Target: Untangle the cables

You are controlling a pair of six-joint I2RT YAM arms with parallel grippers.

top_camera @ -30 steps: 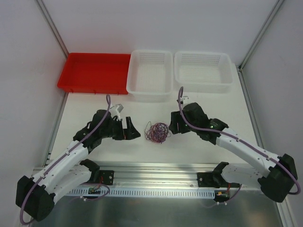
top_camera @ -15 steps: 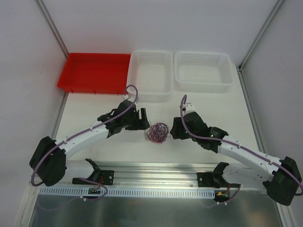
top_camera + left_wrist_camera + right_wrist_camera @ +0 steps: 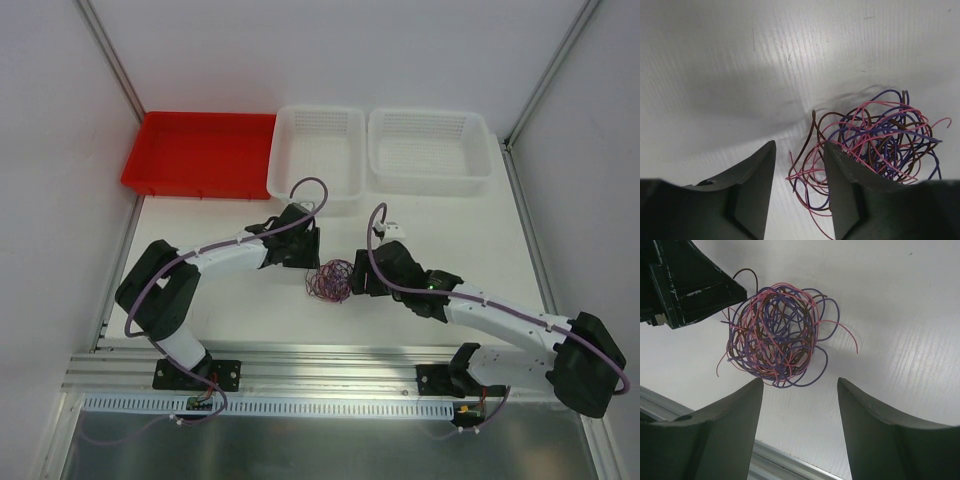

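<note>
Open left gripper point(image 3: 799, 150) and open right gripper point(image 3: 800, 385) now sit closer to the likely light, springy pink-purple-brown tangled cables point(image 3: 775, 335); best pinch a stray loop

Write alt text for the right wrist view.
A tangled ball of pink, purple and brown wires lies on the white table, just ahead of the right gripper, whose jaws stand open. The black left gripper pokes in from the upper left, beside the ball.

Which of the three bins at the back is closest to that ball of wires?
The middle one, the white basket between the red tray and the other white basket; the wires lie almost straight in front of it.
</note>
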